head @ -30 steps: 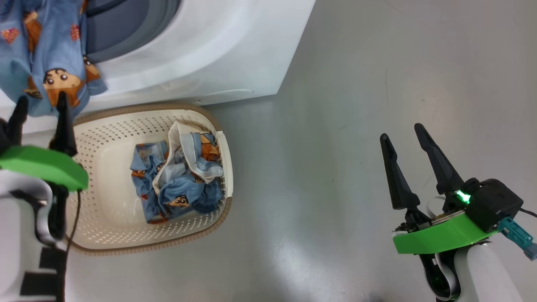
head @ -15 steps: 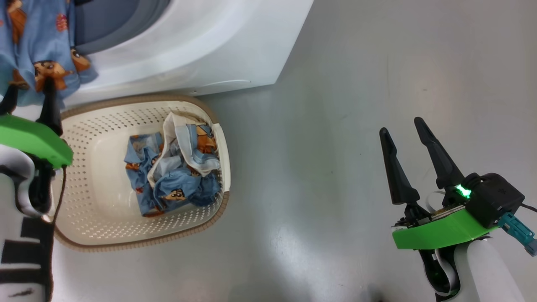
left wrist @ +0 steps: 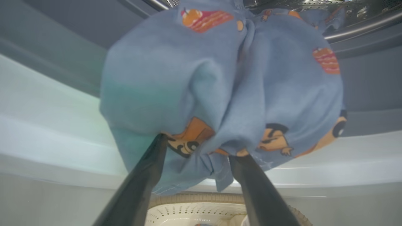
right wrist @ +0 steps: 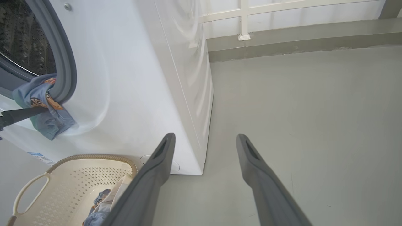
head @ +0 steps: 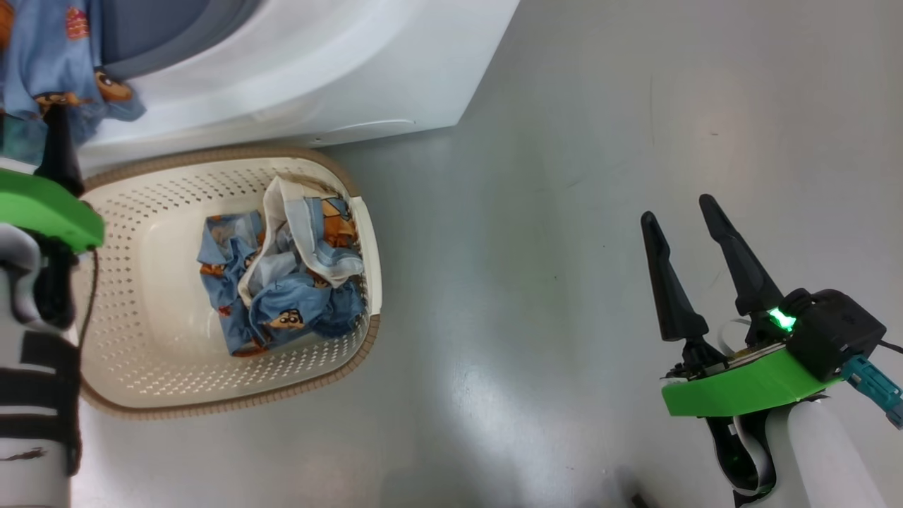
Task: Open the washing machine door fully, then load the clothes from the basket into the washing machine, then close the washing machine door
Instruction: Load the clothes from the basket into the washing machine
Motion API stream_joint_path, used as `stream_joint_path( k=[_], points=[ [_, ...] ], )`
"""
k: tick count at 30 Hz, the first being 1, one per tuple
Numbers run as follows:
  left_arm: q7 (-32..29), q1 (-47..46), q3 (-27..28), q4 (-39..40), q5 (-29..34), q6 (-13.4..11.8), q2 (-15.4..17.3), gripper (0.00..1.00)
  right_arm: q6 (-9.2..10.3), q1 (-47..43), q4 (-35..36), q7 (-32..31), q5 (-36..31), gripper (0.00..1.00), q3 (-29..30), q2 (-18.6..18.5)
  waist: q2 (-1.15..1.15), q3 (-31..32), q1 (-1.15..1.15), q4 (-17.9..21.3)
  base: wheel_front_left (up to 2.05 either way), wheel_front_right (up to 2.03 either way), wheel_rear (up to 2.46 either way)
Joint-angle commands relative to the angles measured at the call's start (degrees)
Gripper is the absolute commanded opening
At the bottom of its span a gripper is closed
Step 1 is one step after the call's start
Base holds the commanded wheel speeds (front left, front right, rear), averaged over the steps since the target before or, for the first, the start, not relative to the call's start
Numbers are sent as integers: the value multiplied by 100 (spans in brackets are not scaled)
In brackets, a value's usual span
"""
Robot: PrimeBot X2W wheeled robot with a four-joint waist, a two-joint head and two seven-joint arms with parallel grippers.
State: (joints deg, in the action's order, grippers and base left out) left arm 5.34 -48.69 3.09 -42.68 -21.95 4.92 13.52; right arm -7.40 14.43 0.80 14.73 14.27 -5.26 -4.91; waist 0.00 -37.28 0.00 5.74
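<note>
A light blue piece of the clothes (left wrist: 220,78) hangs out of the washing machine (head: 317,70) over its grey rubber ring (right wrist: 64,62). My left gripper (left wrist: 198,147) is open, its two spread fingertips against the lower edge of that cloth; one finger (head: 58,152) shows at the far left of the head view. More clothes (head: 289,289) lie bunched in the cream basket (head: 367,339) on the floor in front of the machine. My right gripper (head: 676,208) is open and holds nothing, above bare floor to the right. The washing machine door is out of view.
Grey floor (head: 564,212) spreads to the right of the machine and basket. In the right wrist view, a low ledge and white wall (right wrist: 282,37) run behind the machine. The steel drum (right wrist: 22,40) shows inside the opening.
The head camera has shifted, so the whole picture slid up and left. My left gripper has moved a little further toward the machine's opening. The right gripper has hardly moved.
</note>
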Motion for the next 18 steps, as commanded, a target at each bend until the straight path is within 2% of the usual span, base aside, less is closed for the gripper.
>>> stream_joint_path(
  k=[1,2,10,18],
  points=[
    [164,-232,52,139,25,51,254,23,-9,6,113,27,56,100,-102,32,0,28,0,-34,0,0,0],
    [232,-220,29,126,-6,82,224,0,-9,4,110,27,52,100,-90,33,0,47,0,-53,0,0,0],
    [550,0,-113,164,-129,182,134,0,-9,-6,83,27,20,100,-74,22,0,193,0,-160,0,0,0],
    [731,426,-243,555,-112,188,85,0,-9,-102,43,27,42,100,-8,13,0,391,0,-217,0,0,0]
  ],
)
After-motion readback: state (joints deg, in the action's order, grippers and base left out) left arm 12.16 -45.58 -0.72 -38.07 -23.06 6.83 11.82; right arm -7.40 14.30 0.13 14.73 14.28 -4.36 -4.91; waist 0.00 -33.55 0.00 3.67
